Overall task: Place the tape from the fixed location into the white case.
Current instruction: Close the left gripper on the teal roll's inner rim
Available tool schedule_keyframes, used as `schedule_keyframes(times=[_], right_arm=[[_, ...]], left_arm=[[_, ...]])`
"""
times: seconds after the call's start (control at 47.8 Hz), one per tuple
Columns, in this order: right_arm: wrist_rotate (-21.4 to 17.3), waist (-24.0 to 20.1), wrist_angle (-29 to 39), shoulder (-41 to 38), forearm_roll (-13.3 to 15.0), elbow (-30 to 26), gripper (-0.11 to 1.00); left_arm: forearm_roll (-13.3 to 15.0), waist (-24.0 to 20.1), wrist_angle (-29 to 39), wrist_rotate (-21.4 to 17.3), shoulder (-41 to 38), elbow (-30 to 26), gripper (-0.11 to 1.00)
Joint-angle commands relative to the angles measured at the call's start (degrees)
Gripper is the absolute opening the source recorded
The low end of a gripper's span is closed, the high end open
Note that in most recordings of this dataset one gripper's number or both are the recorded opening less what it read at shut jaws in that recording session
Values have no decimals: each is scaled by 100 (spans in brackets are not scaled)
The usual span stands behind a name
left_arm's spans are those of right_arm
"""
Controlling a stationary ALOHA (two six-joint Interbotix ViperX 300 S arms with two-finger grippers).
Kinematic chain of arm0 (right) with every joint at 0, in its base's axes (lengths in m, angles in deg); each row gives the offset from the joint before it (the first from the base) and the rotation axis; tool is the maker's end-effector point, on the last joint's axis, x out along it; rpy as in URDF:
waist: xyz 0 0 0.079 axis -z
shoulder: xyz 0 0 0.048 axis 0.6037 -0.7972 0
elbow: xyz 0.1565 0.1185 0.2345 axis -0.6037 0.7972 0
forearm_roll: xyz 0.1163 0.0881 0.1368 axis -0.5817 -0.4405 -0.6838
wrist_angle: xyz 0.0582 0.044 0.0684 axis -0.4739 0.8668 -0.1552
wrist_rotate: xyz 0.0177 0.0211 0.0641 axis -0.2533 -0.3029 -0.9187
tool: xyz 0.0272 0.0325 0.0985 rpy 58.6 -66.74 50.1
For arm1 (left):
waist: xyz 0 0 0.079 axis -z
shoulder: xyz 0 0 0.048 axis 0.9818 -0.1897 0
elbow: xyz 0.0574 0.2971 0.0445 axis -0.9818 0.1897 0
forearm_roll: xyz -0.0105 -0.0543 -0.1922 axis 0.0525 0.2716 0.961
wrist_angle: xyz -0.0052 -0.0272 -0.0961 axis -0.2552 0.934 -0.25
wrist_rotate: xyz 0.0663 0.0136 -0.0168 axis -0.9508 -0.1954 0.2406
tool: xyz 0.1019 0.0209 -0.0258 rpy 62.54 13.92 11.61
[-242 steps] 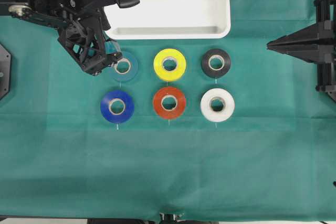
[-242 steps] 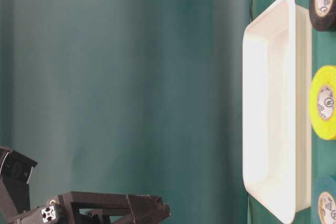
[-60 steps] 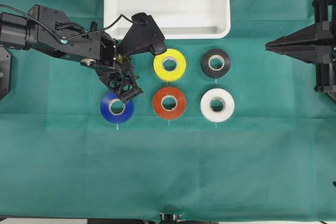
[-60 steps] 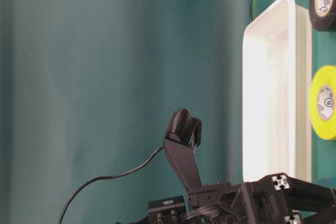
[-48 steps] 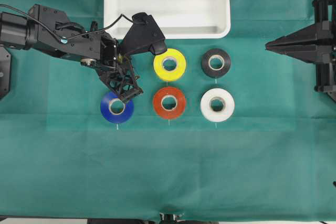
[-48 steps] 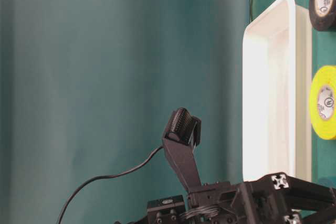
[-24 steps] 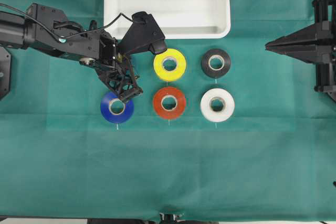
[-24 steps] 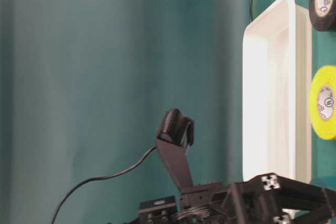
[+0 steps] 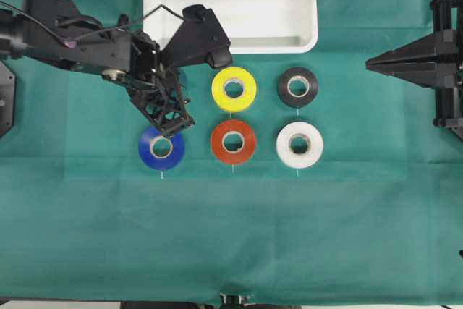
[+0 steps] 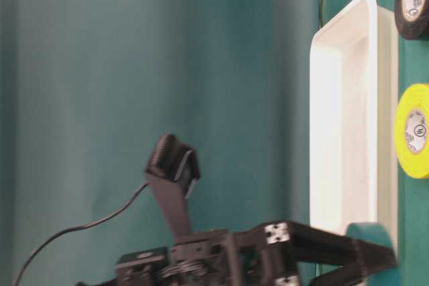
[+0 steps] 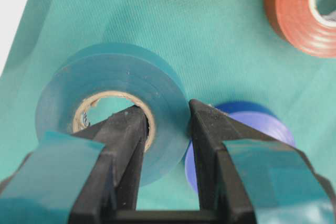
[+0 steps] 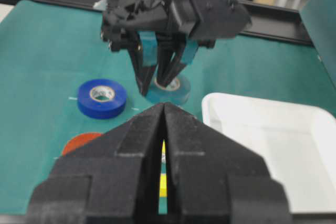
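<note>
Left wrist view: the left gripper [image 11: 164,124] pinches the tape [image 11: 113,98] through its wall, one finger in the core, above the cloth near the blue roll [image 11: 247,129] and short of the case [image 9: 230,6]; the right gripper [image 12: 162,129] sits pressed together

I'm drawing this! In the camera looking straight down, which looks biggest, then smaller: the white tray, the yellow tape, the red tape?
1. White case, by far the biggest.
2. Yellow tape and red tape look the same size; I can't rank them.
</note>
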Motion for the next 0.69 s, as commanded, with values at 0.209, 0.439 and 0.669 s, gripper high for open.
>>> schedule_keyframes(times=[0.209,0.439,0.669], right_arm=[[9,0,26,-26,9,-202,0],[9,0,79,-26,9,-246,0],[26,0,88,-35,9,-264,0]], left_arm=[[-44,9,352,-97,457,-316,22],[-44,9,659,-229,782,-563,22],[-97,9,1274,-237,1116,-888,22]])
